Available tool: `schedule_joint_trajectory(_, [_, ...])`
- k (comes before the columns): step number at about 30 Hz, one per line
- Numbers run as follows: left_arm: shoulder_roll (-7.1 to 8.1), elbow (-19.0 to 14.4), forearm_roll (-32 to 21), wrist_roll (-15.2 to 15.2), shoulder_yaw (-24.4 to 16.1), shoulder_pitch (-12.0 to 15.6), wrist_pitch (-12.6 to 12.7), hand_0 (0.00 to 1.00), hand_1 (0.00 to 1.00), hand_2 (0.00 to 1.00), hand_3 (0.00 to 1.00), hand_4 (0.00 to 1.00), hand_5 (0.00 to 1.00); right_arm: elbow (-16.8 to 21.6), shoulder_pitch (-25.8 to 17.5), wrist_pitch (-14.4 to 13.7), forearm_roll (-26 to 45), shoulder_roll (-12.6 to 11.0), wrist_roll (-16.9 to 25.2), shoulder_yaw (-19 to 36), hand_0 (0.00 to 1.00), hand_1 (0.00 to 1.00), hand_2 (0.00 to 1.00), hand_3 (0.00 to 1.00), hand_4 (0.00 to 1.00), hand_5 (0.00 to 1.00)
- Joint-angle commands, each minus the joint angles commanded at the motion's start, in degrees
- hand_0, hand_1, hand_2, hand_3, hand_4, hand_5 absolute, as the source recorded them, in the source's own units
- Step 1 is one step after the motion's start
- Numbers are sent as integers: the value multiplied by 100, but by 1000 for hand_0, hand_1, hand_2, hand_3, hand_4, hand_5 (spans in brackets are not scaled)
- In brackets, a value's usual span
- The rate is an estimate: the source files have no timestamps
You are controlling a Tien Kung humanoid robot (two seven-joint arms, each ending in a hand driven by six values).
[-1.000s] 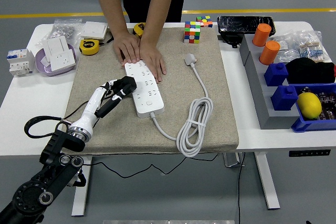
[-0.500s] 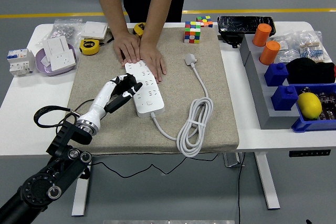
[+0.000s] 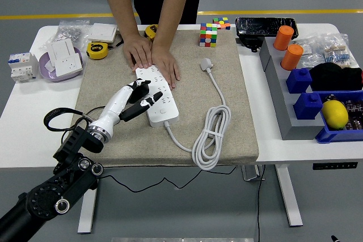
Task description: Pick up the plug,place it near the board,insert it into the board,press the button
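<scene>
A white power strip (image 3: 158, 96) lies on the beige mat (image 3: 215, 55), its far end held down by a person's two hands (image 3: 152, 56). Its white plug (image 3: 206, 64) lies loose on the mat to the right, with the cable coiled (image 3: 211, 137) toward the front. My left hand (image 3: 142, 99) reaches in from the lower left, fingers spread, fingertips (image 3: 160, 96) over the near half of the strip. It holds nothing. My right arm is out of view.
A Rubik's cube (image 3: 208, 34) stands at the mat's far edge. Yellow tape measures (image 3: 97, 50), wall sockets and a purple dish (image 3: 62, 63) lie far left. A grey rack with orange cups (image 3: 291, 56), blue bins and a yellow ball (image 3: 334, 113) stands right.
My left hand has moved right and forward from the strip's left side onto the strip, and its fingers have spread. The person's hands and the plug have not moved.
</scene>
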Motion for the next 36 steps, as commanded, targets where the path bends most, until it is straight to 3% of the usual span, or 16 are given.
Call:
schedule_joint_trajectory(16, [29,1,634,148,260,-233,-38,956,943,897,854,990,998,0,4,0,3,-7,-5,-7,928,802,779,796,998,998])
schedule_joint_trajectory(36, [73,13,923,222,484,-376,-120,961,942,895,854,992,998,0,-5,2,-2,-11,-9,-31,928,802,780,797,998,998])
